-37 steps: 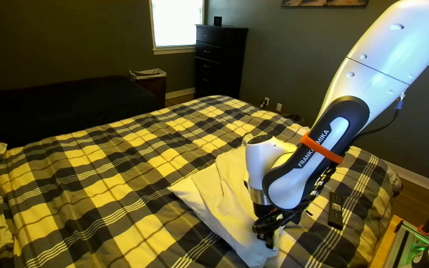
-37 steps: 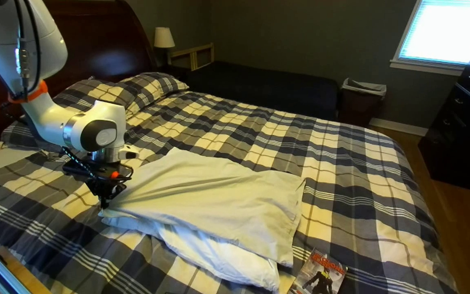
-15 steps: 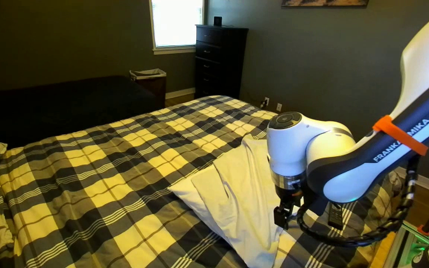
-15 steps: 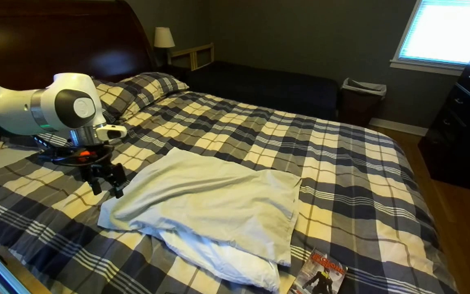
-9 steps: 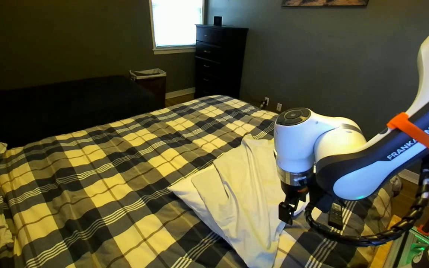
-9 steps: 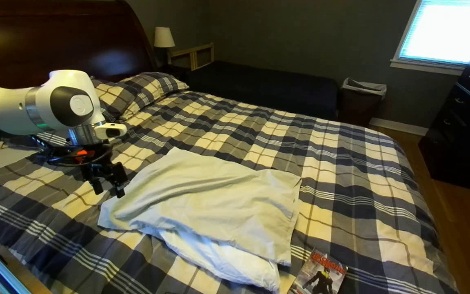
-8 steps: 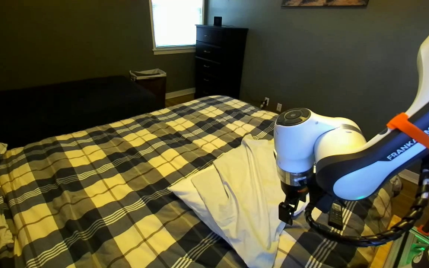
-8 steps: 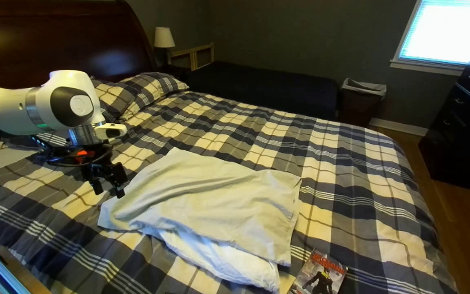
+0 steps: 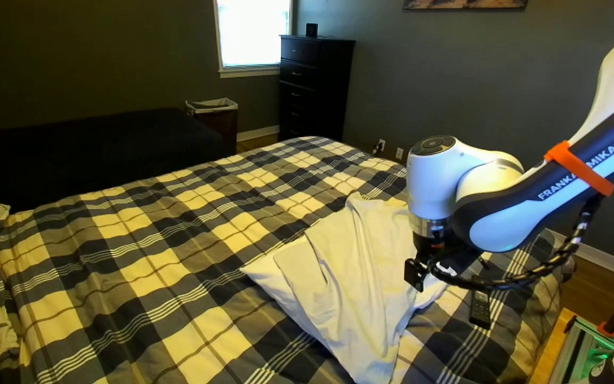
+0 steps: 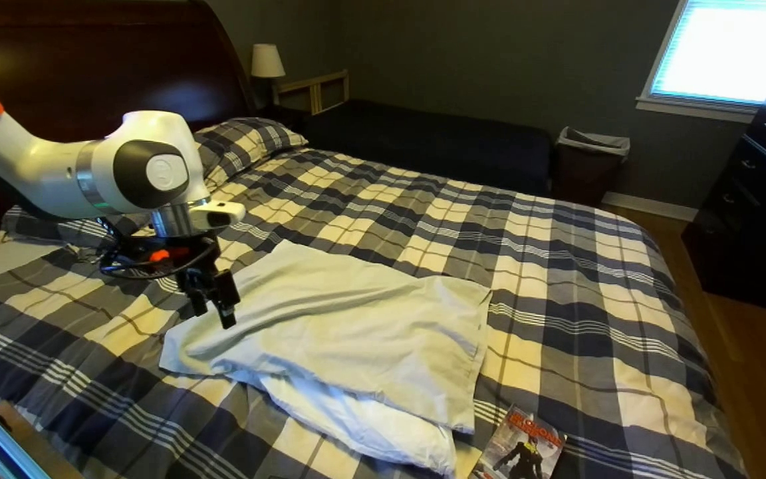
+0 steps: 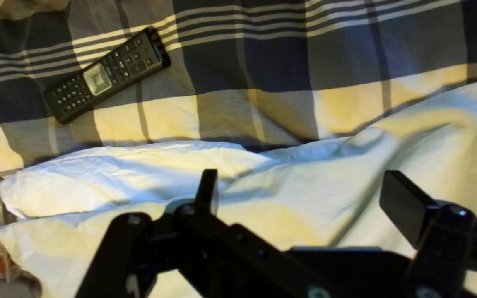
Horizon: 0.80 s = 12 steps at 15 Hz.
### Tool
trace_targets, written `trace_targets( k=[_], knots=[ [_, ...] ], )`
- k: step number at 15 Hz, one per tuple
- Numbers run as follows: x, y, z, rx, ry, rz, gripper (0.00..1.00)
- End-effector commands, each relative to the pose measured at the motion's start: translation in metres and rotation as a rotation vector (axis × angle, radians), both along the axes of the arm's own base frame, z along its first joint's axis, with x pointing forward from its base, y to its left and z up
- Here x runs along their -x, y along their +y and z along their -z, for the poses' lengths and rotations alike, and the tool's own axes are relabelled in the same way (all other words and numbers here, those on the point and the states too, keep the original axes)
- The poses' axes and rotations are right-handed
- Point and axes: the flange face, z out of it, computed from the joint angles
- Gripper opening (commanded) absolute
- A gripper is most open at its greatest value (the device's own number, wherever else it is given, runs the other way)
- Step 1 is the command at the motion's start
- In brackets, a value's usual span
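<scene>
Spread over the plaid bed is a pale pillowcase (image 10: 330, 313), wrinkled and flat, with a white pillow (image 10: 383, 429) showing from under its near side. My gripper (image 10: 214, 318) hangs above the headboard end of the pillowcase. In the wrist view its fingers stand wide apart, and only fabric below shows through the gap of the gripper (image 11: 300, 176). A black remote (image 11: 108, 76) lies on the plaid cover beyond the pillow edge, also visible as a small dark remote (image 9: 481, 309) in an exterior view. Against the pillow's far end rests a case with red lettering (image 10: 522, 442).
Plaid pillows (image 10: 250, 143) lie by the dark wooden headboard (image 10: 110, 60). A black dresser (image 9: 315, 88) and a hamper (image 9: 213, 114) stand past the bed. A metal-framed stand (image 9: 579, 346) is at the bed's side.
The gripper was down at the pillowcase corner, then opened and lifted off. That corner now lies loose. In the last half second the gripper has risen and shifted over the pillowcase.
</scene>
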Motion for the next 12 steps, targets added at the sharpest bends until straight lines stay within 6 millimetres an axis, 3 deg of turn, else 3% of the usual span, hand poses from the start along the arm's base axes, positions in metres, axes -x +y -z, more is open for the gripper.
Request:
trace_targets(
  k=[1, 3, 4, 5, 7, 12],
  knots=[
    [-0.010, -0.064, -0.012, 0.036, -0.095, 0.169, 1.00],
    [-0.009, -0.103, -0.014, 0.051, -0.136, 0.269, 1.00],
    [0.005, -0.119, -0.010, 0.054, -0.154, 0.322, 1.00],
    [-0.004, -0.140, -0.009, 0.059, -0.175, 0.374, 1.00],
    [-0.002, -0.179, -0.004, 0.060, -0.219, 0.478, 1.00],
    [0.029, -0.264, 0.018, 0.027, -0.308, 0.735, 1.00]
  ],
)
